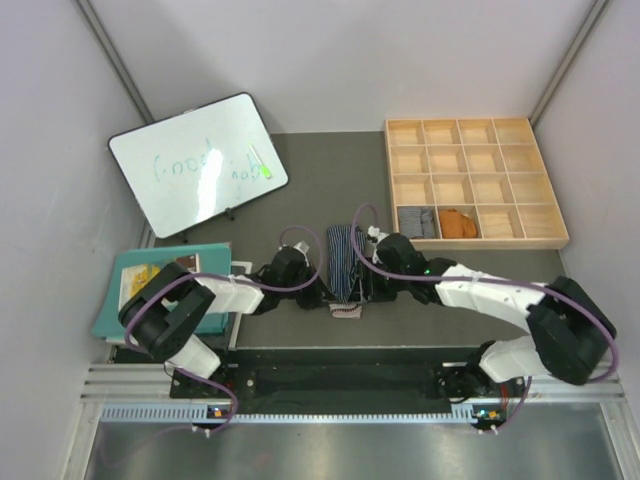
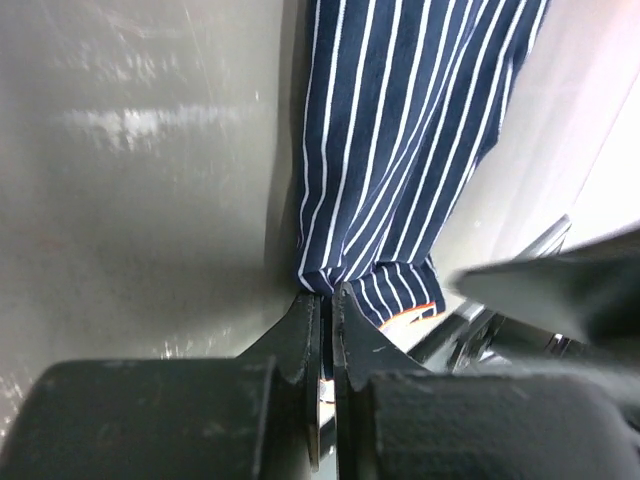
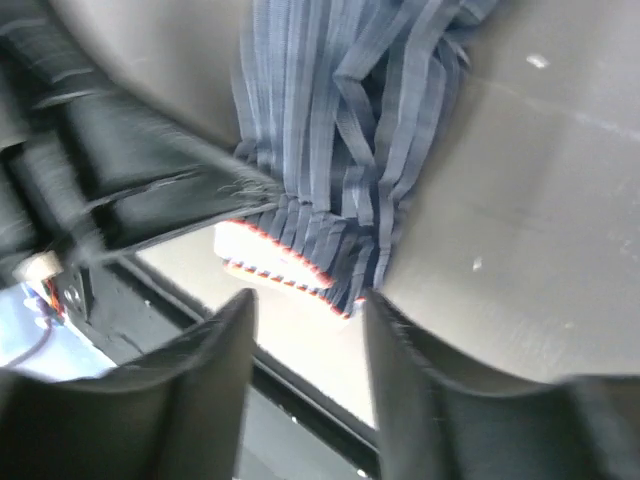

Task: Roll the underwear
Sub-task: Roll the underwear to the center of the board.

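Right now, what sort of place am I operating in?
Most likely a lab test cell for robot training, not a home: plain white walls box in a dark table, a scribbled whiteboard leans at the back, and a wooden divided tray sits near the navy striped underwear.

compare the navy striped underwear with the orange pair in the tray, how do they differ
The navy striped pair is dark with white stripes; the orange pair is rust.
The navy striped pair lies stretched long on the table; the orange pair sits bunched in a wooden tray compartment.
The left gripper is shut on the navy striped pair; nothing touches the orange pair.
Both are soft cloth.
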Motion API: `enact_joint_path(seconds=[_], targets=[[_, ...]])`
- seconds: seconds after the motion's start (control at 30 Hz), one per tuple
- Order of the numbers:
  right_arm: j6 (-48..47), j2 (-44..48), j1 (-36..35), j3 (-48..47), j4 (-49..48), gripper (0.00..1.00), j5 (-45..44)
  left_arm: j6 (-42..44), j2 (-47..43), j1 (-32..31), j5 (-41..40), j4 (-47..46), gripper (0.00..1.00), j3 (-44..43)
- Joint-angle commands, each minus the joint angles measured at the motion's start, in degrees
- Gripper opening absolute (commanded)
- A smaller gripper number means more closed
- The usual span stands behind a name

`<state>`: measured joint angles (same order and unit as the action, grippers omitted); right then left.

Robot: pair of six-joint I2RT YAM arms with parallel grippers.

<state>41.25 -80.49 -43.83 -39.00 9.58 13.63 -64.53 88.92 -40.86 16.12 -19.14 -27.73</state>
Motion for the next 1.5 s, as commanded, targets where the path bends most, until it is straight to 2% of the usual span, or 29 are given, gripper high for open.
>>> enact_joint_path(seconds=[0.0, 0.13, 0.23, 0.27, 0.37, 0.5, 0.77, 1.17, 1.3, 1.47], targets=[[-11.80, 9.46, -5.11, -1.95, 1.59, 0.54, -6.85, 5.37, -0.77, 0.61, 5.41, 13.56, 0.00, -4.44], [-20.14, 12.02, -15.02, -0.81, -1.75, 0.63, -14.84, 8.11, 0.02, 3.06, 13.46, 18.86, 0.00, -5.76], [-23.57, 10.97, -21.01, -0.37, -4.91, 0.64, -23.01, 8.11, 0.63, 5.26, 18.67, 21.57, 0.00, -5.76], [-24.37, 10.71, -24.94, -0.02, -6.23, 0.65, -27.21, 8.19, 0.55, 5.61, 19.64, 22.38, 0.00, -5.76], [-26.84, 8.86, -29.62, 0.33, -9.22, 0.66, -31.36, 8.63, 0.63, 6.76, 22.10, 25.19, 0.00, -6.20], [-29.47, 5.53, -33.23, -0.54, -13.27, 0.68, -30.68, 9.16, 1.60, 8.51, 25.10, 27.22, 0.00, -6.29], [-31.32, -3.17, -35.97, -3.10, -13.89, 0.70, -28.92, 11.71, 2.48, 11.85, 27.82, 30.73, 0.00, -5.76], [-32.47, -8.02, -36.85, -4.59, -14.86, 0.69, -27.61, 13.20, 2.83, 13.18, 29.14, 32.67, 0.00, -6.38], [-32.99, -9.42, -36.85, -4.68, -15.39, 0.53, -26.02, 13.29, 3.18, 13.53, 29.58, 32.32, 0.00, -6.29], [-32.91, -11.62, -36.85, -5.47, -14.42, 0.44, -25.76, 13.12, 2.66, 13.70, 29.85, 32.14, 0.00, -6.29]])
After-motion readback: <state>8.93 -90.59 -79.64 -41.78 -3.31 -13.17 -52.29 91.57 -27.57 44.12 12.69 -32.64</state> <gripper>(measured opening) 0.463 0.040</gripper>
